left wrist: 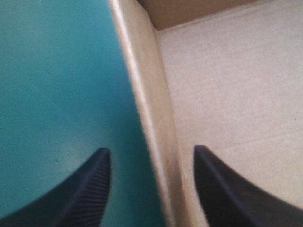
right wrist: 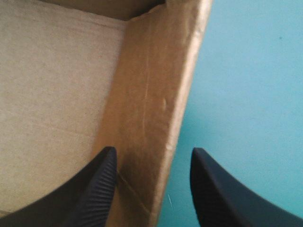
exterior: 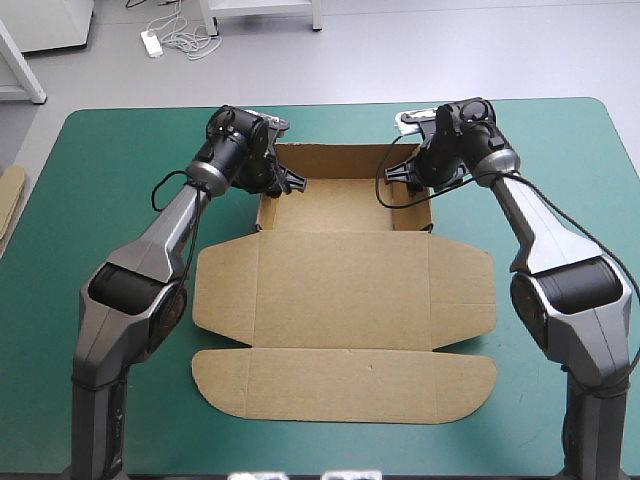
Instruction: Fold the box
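Note:
The brown box [exterior: 345, 290] lies mid-table as an open tray at the far side, with its lid and flaps spread flat toward the near edge. My left gripper [exterior: 283, 182] is at the tray's left wall [left wrist: 150, 109]; its black fingers [left wrist: 90, 189] stand open, one outside over the teal-green cover, one over the tray floor. My right gripper [exterior: 405, 172] is at the tray's right wall [right wrist: 151, 104], also open, one finger [right wrist: 94, 189] inside the tray and one outside. Neither pair is pressed on the board.
A strip of more brown board [exterior: 8, 200] shows at the table's left edge. A small white plate sits on my right gripper beyond the tray's far right corner. Teal-green cover [exterior: 120, 170] stretches to both sides of the box.

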`<state>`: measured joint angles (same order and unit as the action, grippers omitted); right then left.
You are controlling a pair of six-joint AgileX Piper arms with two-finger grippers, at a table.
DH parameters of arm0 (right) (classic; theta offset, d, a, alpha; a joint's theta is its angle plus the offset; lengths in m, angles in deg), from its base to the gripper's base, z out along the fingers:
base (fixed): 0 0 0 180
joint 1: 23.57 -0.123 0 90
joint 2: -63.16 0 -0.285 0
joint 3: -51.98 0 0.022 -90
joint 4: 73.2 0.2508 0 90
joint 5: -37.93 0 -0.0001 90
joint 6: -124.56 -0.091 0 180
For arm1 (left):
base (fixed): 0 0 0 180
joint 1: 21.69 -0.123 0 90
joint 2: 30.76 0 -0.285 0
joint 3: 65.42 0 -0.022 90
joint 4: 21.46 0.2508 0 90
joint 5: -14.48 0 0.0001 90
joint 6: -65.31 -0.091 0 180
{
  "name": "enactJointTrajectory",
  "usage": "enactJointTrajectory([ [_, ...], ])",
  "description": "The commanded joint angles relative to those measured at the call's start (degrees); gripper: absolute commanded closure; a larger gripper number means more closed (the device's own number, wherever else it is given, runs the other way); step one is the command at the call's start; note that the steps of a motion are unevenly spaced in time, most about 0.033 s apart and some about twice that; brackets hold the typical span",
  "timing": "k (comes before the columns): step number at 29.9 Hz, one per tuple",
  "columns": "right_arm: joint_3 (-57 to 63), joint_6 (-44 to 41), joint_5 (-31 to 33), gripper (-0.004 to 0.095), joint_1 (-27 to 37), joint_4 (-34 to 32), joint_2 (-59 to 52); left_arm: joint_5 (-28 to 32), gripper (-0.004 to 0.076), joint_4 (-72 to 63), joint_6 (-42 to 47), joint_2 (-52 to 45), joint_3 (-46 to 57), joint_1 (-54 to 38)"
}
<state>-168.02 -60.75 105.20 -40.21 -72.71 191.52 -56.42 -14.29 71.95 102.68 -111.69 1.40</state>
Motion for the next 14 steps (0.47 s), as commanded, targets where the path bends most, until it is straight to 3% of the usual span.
enactJointTrajectory([
  [1,-3.85,0.15,-0.19,0.0339,0.2,0.8,-3.47,-3.11,0.0104,0.95,-0.24,-5.8,-3.14,-0.02],
  [3,-5.21,0.12,1.13,0.034,0.2,1.08,-3.47,-3.11,0.0074,0.95,-0.36,-6.99,-3.8,-0.02],
  [14,-6.2,0.94,4.0,0.0341,0.2,-3.19,-12.05,-3.11,0.0113,-2.74,-3.05,-19.02,-2.35,0.49],
])
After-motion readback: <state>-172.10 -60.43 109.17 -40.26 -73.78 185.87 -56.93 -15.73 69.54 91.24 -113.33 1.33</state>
